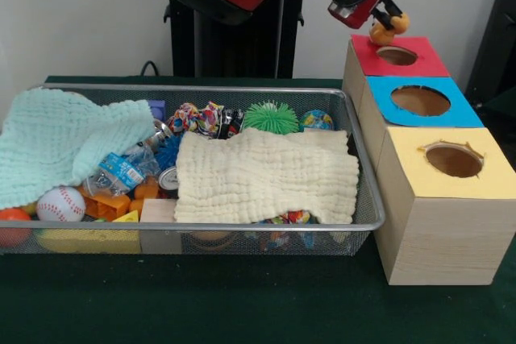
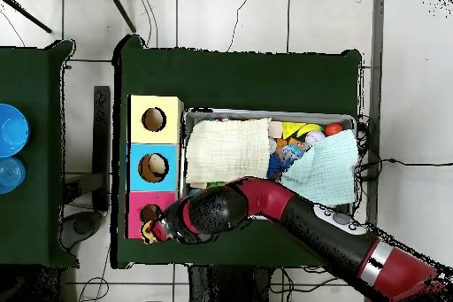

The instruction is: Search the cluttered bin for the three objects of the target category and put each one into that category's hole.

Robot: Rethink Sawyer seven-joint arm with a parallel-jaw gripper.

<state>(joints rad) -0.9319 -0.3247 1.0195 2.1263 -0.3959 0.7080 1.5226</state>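
My gripper point(image 1: 389, 17) hangs at the far right, just above the red box point(image 1: 367, 47) and its round hole point(image 1: 397, 55). It is shut on a small orange toy point(image 1: 385, 32), which dangles over the hole's rear rim. In the overhead view the gripper point(image 2: 157, 229) and the orange toy point(image 2: 151, 233) sit over the red box point(image 2: 134, 219). A blue box point(image 1: 459, 114) and a yellow box point(image 1: 492, 175), each with a hole, stand in line with it. The wire bin point(image 1: 367, 223) holds the clutter.
In the bin lie a mint cloth point(image 1: 64, 138), a cream cloth point(image 1: 266, 175), a baseball point(image 1: 60, 204), a green spiky ball point(image 1: 271, 117), a small can point(image 1: 168, 179) and coloured blocks. A pale object shows inside the blue box's hole point(image 2: 154, 167).
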